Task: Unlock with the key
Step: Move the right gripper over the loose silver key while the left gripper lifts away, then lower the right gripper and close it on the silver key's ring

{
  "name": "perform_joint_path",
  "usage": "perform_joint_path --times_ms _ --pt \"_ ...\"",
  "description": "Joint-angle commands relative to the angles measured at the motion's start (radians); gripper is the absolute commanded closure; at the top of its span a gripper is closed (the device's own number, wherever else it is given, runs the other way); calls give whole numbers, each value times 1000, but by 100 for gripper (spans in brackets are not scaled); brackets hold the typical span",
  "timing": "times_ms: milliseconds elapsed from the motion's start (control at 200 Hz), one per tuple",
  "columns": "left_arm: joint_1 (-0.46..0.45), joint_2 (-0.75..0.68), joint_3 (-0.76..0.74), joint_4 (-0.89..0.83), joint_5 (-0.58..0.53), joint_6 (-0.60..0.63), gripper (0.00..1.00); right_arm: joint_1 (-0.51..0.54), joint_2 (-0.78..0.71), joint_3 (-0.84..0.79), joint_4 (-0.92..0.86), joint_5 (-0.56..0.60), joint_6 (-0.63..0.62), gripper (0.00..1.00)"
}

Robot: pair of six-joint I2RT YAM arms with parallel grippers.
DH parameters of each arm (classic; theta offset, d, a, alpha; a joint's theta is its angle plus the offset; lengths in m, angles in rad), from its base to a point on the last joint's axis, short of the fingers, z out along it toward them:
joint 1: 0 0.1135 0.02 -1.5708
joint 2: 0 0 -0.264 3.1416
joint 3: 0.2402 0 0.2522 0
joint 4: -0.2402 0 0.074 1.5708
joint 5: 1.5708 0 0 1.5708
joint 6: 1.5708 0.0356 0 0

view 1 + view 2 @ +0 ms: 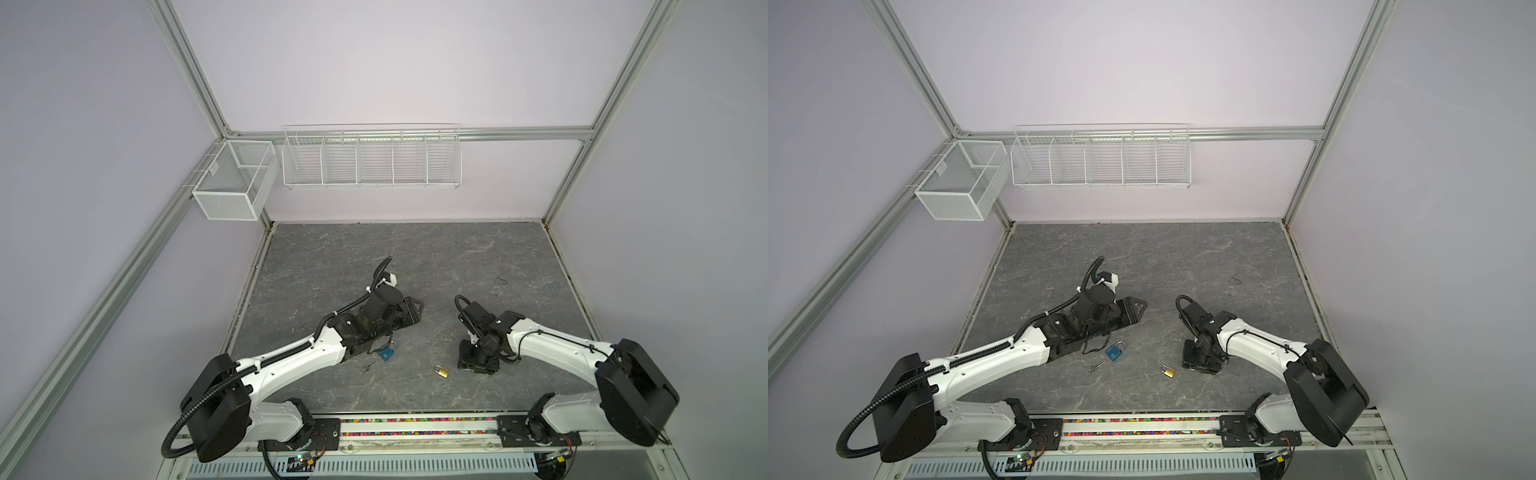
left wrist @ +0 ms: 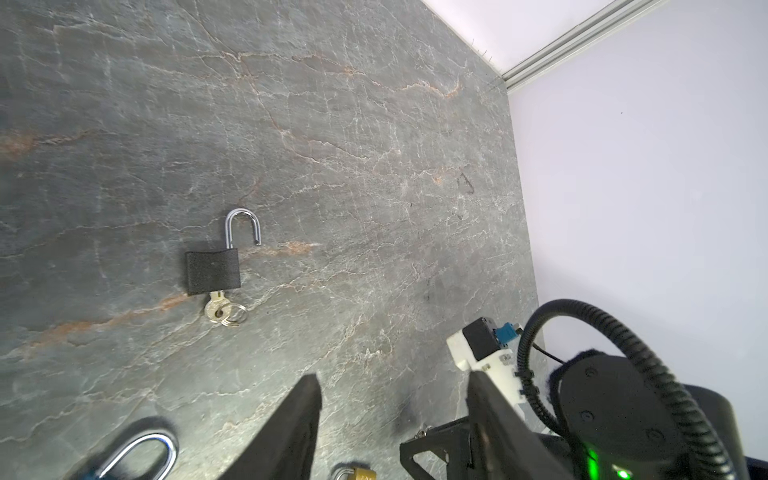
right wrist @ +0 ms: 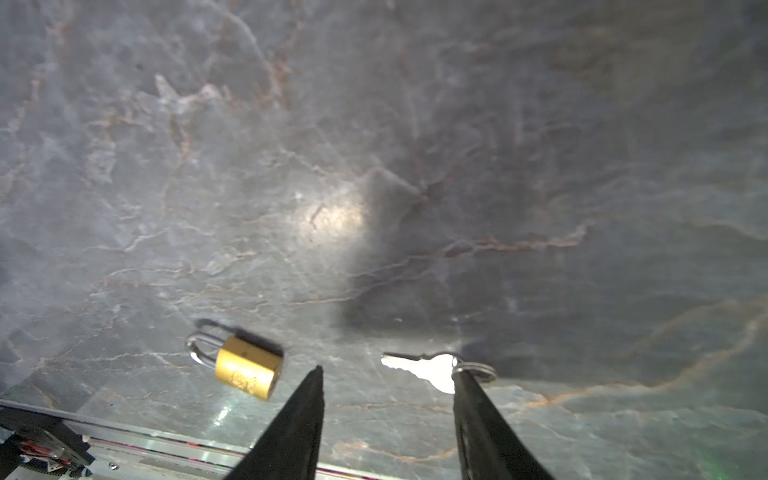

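Observation:
A silver key on a ring lies flat on the table, its head right at one fingertip of my right gripper. That gripper points down, open and empty. A brass padlock, shackle shut, lies just beyond the other finger, also visible in both top views. My left gripper hangs sideways well above the table, open with nothing in it. In the left wrist view a black padlock rests with its shackle open and a key in it; both top views hide it.
A blue padlock and a small key lie beside the left forearm. White wire baskets hang on the back wall. The rail with coloured beads runs along the front edge. My right wrist shows in the left wrist view.

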Motion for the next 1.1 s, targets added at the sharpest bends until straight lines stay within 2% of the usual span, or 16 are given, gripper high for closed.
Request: perform_joint_path --times_ms 0,190,350,670,855,1095 --pt "-1 -38 -15 10 -29 -4 43 19 3 52 -18 33 6 47" --pt "-1 -46 -10 7 -28 9 43 16 -45 48 -130 92 -2 42" --pt "0 -26 -1 41 -9 32 43 -12 -54 14 -131 66 40 40" --pt "0 2 23 70 10 76 43 -21 -70 -47 -6 78 373 47" --pt "17 -29 -9 98 20 97 43 -13 -83 -38 -37 158 537 53" --pt "44 -66 -38 91 54 113 43 8 -87 -26 -108 209 657 59"
